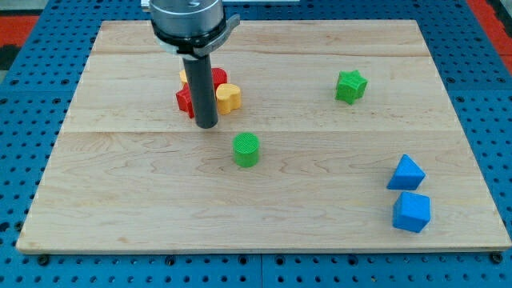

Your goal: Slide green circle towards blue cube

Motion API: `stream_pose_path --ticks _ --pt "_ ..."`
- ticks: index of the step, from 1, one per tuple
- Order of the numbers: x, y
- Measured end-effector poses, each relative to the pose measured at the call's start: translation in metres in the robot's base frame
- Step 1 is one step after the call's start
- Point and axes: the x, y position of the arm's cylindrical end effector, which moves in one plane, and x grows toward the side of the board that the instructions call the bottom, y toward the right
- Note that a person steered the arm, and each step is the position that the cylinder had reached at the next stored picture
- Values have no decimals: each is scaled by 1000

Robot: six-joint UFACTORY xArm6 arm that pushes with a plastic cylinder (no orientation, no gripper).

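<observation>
The green circle (246, 150) lies near the middle of the wooden board (264, 208). The blue cube (411, 211) sits at the view's lower right, just below a blue triangular block (406, 173). My tip (206, 125) rests on the board up and to the left of the green circle, apart from it by a small gap. The rod stands in front of a cluster of red and yellow blocks and hides part of it.
A red block (185, 100), a second red block (219, 78) and a yellow heart-like block (229, 98) crowd behind the rod, with a bit of another yellow block (183, 78). A green star (350, 86) lies at the upper right.
</observation>
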Motion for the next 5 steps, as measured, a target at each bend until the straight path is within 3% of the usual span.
stream_pose_path --ticks 3,5 --pt "79 143" --pt "115 116"
